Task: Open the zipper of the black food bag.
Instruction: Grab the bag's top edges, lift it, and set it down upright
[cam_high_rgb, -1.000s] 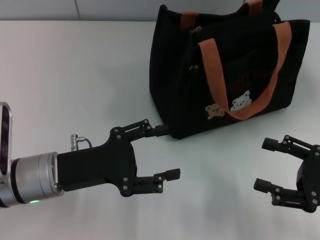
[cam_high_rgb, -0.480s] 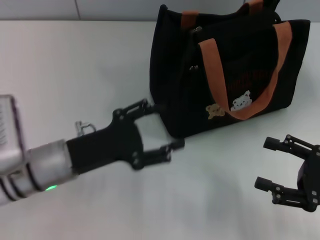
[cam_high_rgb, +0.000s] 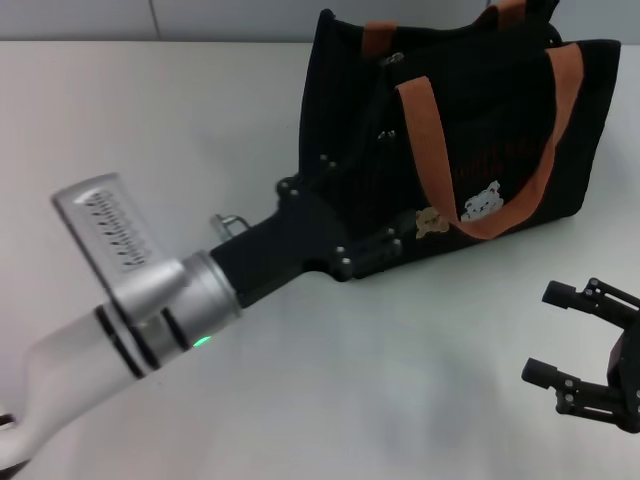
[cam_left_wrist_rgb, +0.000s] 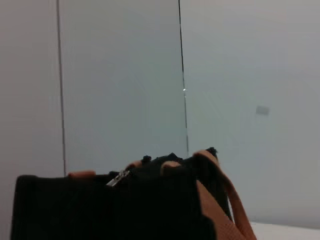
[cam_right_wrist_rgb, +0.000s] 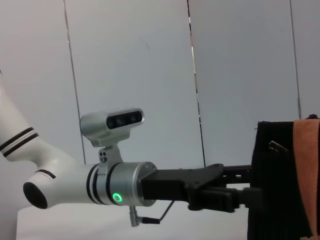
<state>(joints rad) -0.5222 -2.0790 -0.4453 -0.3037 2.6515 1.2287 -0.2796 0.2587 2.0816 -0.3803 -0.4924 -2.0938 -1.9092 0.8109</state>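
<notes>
The black food bag stands upright at the back right of the table, with orange-brown handles and bear pictures on its front. A small metal pull of the zipper shows on its top edge, and again in the left wrist view as the zipper pull. My left gripper is open against the bag's left end face, one finger further back and one further front. In the right wrist view the left gripper touches the bag's end. My right gripper hovers open at the front right, apart from the bag.
The white table stretches to the left and front of the bag. A pale panelled wall stands behind it. My left arm crosses the front left of the table diagonally.
My left gripper has swung toward the back and to the right, from the table in front of the bag to the bag's left end. The right gripper has drifted slightly down and right.
</notes>
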